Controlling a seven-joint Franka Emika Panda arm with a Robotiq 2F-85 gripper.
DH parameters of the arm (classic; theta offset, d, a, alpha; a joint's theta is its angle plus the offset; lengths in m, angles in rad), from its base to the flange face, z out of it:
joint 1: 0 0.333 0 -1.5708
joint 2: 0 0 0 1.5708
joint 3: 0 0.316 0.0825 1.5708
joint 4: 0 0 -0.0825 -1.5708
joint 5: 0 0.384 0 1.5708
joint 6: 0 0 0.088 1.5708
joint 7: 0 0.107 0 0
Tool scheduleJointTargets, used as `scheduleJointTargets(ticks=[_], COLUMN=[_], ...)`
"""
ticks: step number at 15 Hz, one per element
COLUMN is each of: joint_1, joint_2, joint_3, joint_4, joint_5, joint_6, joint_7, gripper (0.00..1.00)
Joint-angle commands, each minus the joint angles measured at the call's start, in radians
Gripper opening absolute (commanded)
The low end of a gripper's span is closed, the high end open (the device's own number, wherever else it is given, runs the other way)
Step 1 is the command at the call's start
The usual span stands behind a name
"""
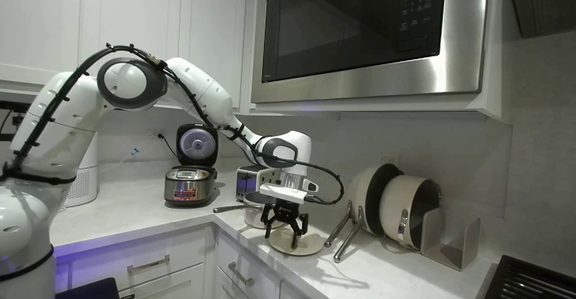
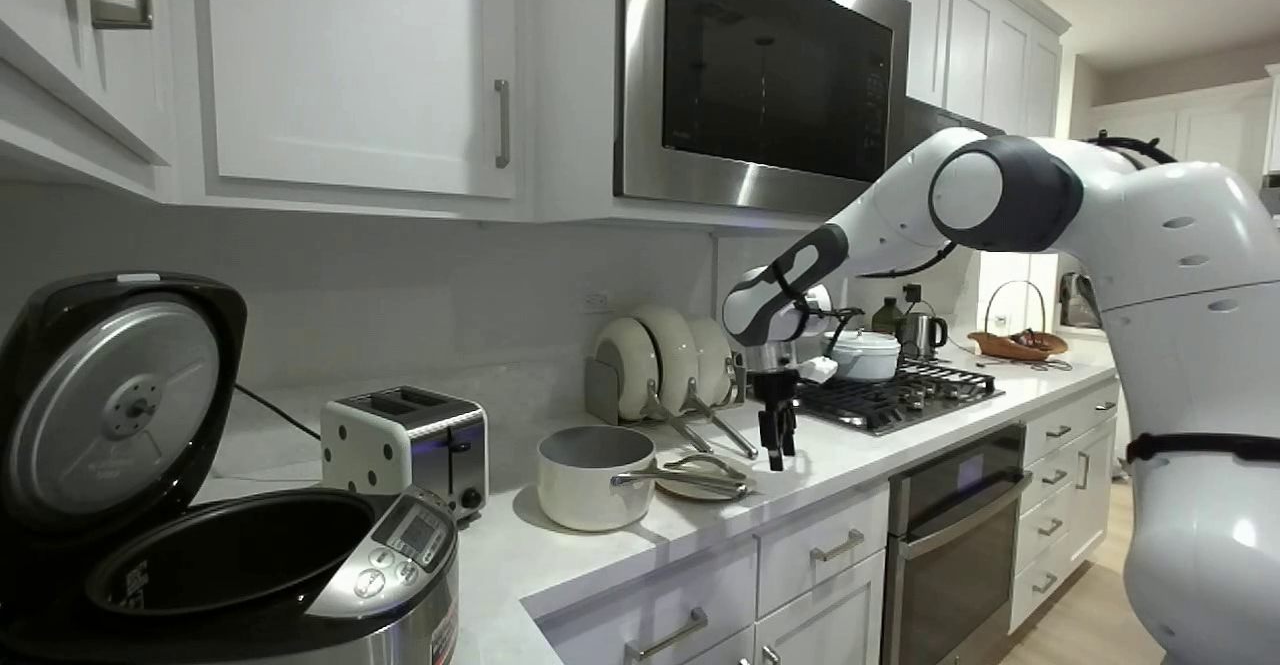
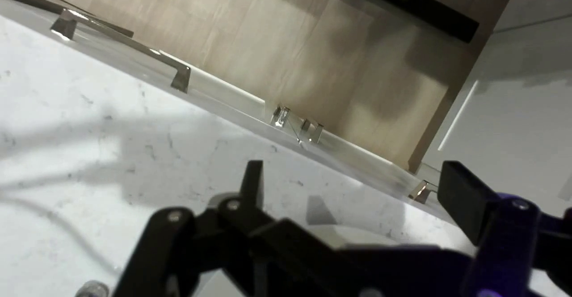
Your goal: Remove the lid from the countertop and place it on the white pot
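In an exterior view, the round lid (image 1: 310,244) lies flat on the worktop (image 1: 396,274), just right of the white pot (image 1: 253,219). The gripper (image 1: 281,239) hangs close to the lid, its fingers (image 1: 268,231) spread wide apart. A toaster (image 1: 247,184) stands on the pot's far side.

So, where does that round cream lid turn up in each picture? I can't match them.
In an exterior view: the cream lid is below the middle, partly behind the black gripper.
In an exterior view: the cream lid is right of the white saucepan, partly behind its handle.
Wrist view: a pale curved edge near the bottom, probably the cream lid, only partly visible.
Shared landmark: the black gripper, in all three views.
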Motion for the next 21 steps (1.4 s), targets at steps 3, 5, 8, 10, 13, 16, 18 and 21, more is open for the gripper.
scheduleJointTargets(ticks=[3,5,8,10,13,16,18,21], joint_1=[-0.019,-0.018,-0.018,-0.017,-0.019,-0.017,-0.018,-0.018], joint_2=[-0.020,-0.021,-0.020,-0.021,-0.026,-0.026,-0.021,-0.012], joint_3=[0.033,0.036,0.038,0.039,0.045,0.050,0.054,0.055], joint_4=[-0.059,-0.071,-0.084,-0.091,-0.087,-0.072,-0.056,-0.035], joint_5=[0.092,0.109,0.117,0.112,0.116,0.116,0.122,0.121], joint_6=[0.124,0.167,0.217,0.240,0.249,0.237,0.227,0.222], joint_7=[-0.017,-0.021,-0.023,-0.025,-0.032,-0.029,-0.028,-0.031], gripper=[1.00,1.00,1.00,1.00,1.00,1.00,1.00,1.00])
